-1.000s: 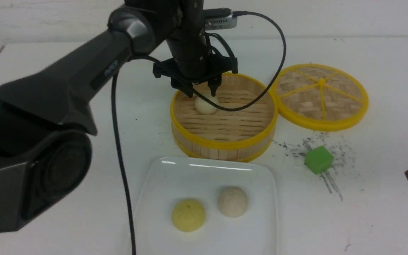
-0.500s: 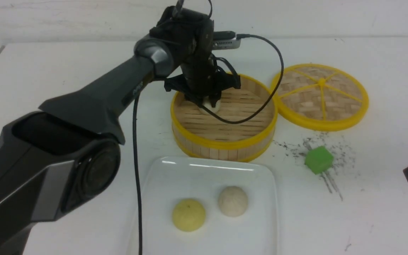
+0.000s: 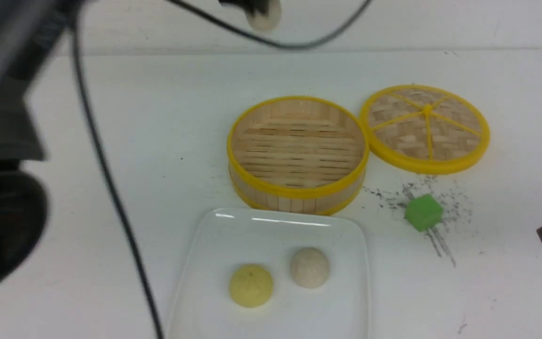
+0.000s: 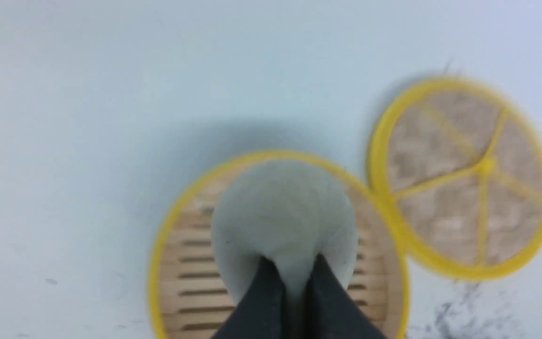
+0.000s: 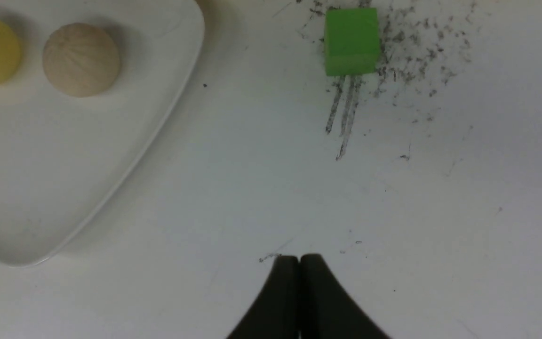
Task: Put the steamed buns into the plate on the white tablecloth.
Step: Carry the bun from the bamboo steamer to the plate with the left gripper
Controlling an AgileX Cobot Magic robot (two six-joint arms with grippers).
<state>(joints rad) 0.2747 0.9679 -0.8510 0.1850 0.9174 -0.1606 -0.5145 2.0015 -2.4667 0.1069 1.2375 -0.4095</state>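
Lifted clear of the steamer [image 3: 297, 190] since the last frame, one pale bun [image 3: 264, 16] hangs high above it, pinched between the nearly closed fingers of your left gripper [image 4: 293, 264]. The second pale bun [image 3: 309, 267] sits on the plate [image 3: 233, 226] beside a yellow bun [image 3: 251, 285], just before the steamer on the white tablecloth [image 3: 501, 292]. Your right gripper [image 5: 299, 259] is closed and empty, a green block [image 5: 351, 41] nearby.

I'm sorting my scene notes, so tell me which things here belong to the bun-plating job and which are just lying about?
Job: held pale bun, left gripper, plated pale bun, yellow bun, plate, white tablecloth.
Lying about: empty bamboo steamer, woven lid, green cube, right gripper.
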